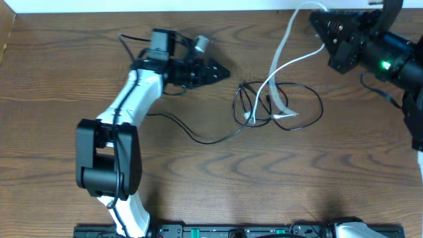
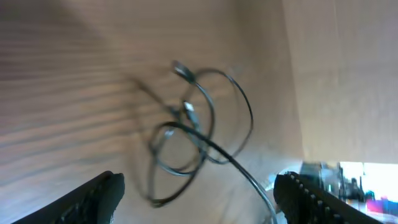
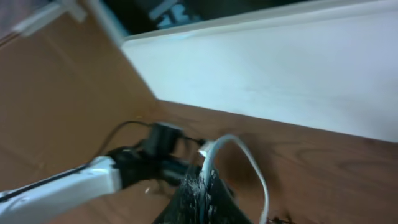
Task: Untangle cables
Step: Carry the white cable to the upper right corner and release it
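At the right gripper (image 3: 202,182): pinched closed on the white cable (image 3: 256,168), no gap showing between the fingers in the right wrist view. Arching up out of that pinch toward 1 o'clock, then dropping toward 5 o'clock over the wooden table (image 3: 323,162). From overhead, set at the table's 1 o'clock corner as the right gripper (image 1: 320,23), with the white cable (image 1: 277,56) lifted off the wood and running down in two strands toward 7 o'clock into the tangle.

At the left gripper (image 1: 221,69): pointed toward 3 o'clock overhead, spread wide, holding nothing. In the left wrist view, again the left gripper (image 2: 199,186), with one dark finger (image 2: 102,194) at 8 o'clock and the other at 4 o'clock, only air between, touching no cord.

Out from there, at 4 o'clock of the left gripper, near but apart: the black cable (image 1: 198,141), lying on the table (image 1: 330,172) in several overlapping loops, crossed by the lower end of the white one. Trailing out of the knot toward 8 o'clock, one loose black tail, running on under the left arm (image 1: 139,92). In the left wrist view, blurred loops of black cable (image 2: 250,115) at mid-frame, ahead of the open fingers, with a small plug end (image 2: 180,67) at their 11 o'clock. Threaded through each other or merely stacked: cannot tell.
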You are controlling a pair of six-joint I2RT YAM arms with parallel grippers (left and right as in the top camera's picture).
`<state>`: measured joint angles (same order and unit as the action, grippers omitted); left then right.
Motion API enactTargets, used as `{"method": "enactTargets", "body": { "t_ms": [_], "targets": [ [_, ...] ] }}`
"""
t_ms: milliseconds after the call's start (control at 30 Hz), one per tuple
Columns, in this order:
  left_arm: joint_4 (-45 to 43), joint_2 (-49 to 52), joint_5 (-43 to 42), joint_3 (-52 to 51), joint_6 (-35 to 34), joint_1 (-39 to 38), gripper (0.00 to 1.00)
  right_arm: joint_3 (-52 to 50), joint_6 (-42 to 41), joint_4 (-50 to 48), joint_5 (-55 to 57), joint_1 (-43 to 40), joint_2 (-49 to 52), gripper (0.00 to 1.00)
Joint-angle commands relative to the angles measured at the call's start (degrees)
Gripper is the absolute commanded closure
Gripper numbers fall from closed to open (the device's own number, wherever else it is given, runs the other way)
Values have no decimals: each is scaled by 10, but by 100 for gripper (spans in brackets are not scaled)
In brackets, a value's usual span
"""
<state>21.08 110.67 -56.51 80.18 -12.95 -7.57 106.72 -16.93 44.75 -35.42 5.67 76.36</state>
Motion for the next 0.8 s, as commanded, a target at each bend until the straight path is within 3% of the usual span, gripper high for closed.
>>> {"method": "enactTargets", "body": {
  "t_ms": [0, 400, 600, 767],
  "targets": [
    [19, -23, 16, 5, 27, 36, 17, 2, 3, -6, 7, -26, -9, 99],
    [175, -52, 51, 5, 78, 56, 19, 2, 14, -74, 186, -198, 34, 99],
    [224, -103, 185, 5, 85, 31, 19, 2, 14, -124, 177, -279, 130, 99],
    [259, -145, 230, 5, 84, 19, 19, 2, -3, -194, 170, -325, 217, 99]
  ]
}}
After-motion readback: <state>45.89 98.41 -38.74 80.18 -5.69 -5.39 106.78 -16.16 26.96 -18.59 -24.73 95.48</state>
